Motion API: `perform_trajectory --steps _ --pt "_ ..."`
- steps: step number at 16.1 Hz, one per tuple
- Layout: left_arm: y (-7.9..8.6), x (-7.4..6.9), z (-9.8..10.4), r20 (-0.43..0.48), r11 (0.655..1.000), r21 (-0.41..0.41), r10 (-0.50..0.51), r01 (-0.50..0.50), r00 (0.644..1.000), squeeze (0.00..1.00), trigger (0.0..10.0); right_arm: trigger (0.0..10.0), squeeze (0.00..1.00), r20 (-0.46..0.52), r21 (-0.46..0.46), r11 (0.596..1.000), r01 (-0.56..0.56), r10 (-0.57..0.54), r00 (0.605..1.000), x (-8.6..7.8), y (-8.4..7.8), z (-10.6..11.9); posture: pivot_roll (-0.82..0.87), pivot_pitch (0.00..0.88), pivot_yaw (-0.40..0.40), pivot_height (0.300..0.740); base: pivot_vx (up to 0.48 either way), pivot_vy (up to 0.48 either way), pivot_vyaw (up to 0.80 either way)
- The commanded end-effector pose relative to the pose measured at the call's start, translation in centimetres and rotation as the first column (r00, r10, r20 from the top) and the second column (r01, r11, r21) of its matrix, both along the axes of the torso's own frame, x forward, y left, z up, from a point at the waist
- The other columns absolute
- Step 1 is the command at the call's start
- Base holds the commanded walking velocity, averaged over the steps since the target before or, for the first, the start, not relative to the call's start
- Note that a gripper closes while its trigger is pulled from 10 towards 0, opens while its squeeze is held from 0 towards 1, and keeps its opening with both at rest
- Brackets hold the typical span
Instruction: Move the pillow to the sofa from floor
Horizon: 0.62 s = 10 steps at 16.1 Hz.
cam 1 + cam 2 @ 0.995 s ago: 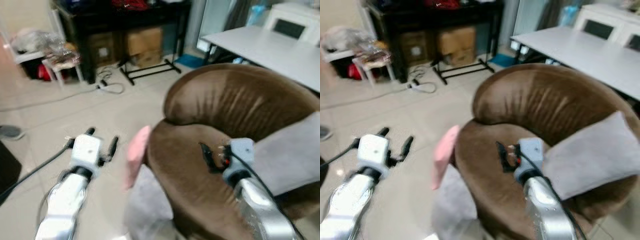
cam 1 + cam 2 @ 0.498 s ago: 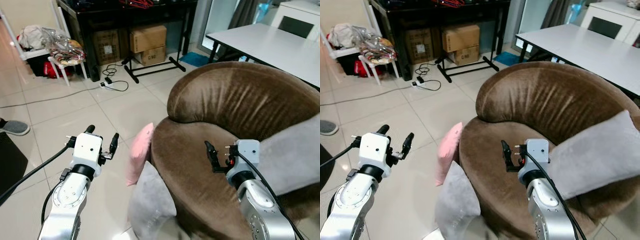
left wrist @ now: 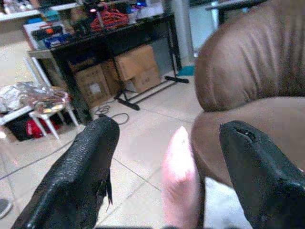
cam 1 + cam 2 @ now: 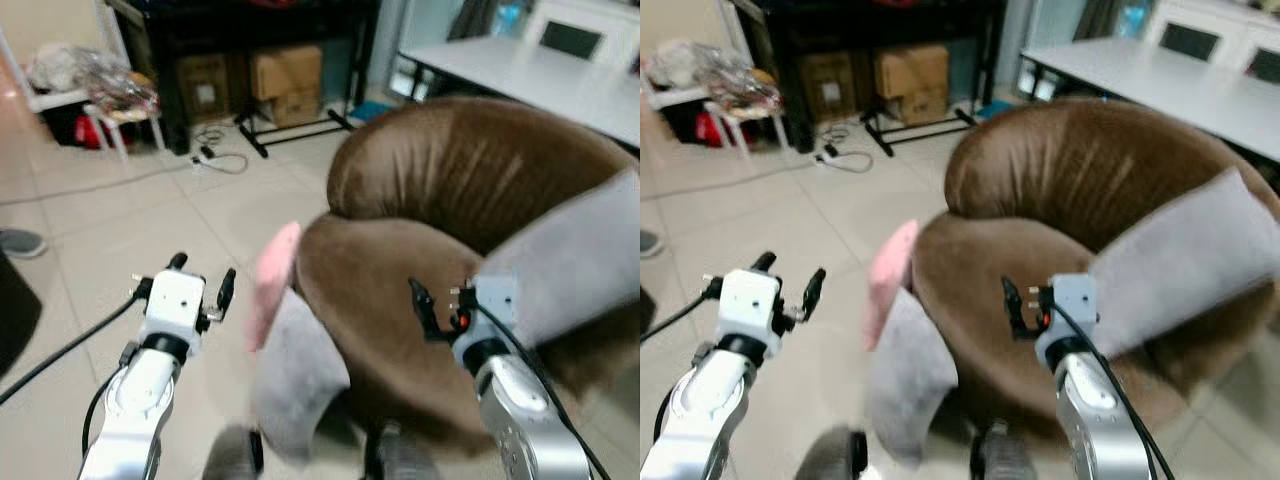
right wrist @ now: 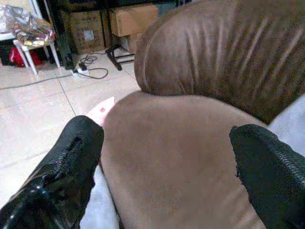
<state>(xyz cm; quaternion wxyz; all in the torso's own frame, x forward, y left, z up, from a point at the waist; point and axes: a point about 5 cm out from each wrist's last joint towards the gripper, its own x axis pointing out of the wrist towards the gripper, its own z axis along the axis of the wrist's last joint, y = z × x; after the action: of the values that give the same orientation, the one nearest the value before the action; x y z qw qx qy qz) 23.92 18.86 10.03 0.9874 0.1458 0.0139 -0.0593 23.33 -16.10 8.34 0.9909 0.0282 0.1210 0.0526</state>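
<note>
Pillows on floor, both grippers empty

Pink pillow (image 4: pixel 275 278) stands on floor tiles (image 4: pixel 90 235), leaning on my brown sofa (image 4: pixel 450 200) at its 9 o'clock; grey pillow (image 4: pixel 295 375) just below it. Left gripper (image 4: pixel 200 282) hovers beside the pink one, fingers spread, holding nothing. Right gripper (image 4: pixel 440 305) over the seat, spread wide, holding nothing.

Two pillows (image 4: pixel 275 280) lean on the floor (image 4: pixel 120 220) against the sofa's (image 4: pixel 400 290) left side.
</note>
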Motion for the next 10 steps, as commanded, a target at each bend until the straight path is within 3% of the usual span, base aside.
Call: perform_trajectory --steps 1,7,10 --pt "-0.29 -0.12 -0.10 0.004 1.000 -0.002 -0.002 0.002 1.000 0.00 10.0 10.0 0.00 -0.004 -0.004 1.000 -0.011 0.011 1.000 0.29 -0.15 0.09 -0.02 0.000 -0.050 0.615 0.000 0.000 0.00" --pt "-0.44 0.03 -0.22 0.003 0.999 -0.017 -0.026 0.026 1.000 0.00 10.0 10.0 0.00 0.007 -0.058 0.997 -0.047 0.047 0.999 0.43 -0.07 0.23 -0.03 0.000 -0.032 0.615 0.000 0.000 0.00" --pt "-0.63 0.04 -0.19 0.015 0.998 -0.046 -0.034 0.034 0.999 0.00 10.0 10.0 0.00 0.009 -0.089 0.992 -0.091 0.092 0.996 0.47 0.06 0.37 -0.03 0.000 -0.040 0.615 0.000 0.000 0.71"
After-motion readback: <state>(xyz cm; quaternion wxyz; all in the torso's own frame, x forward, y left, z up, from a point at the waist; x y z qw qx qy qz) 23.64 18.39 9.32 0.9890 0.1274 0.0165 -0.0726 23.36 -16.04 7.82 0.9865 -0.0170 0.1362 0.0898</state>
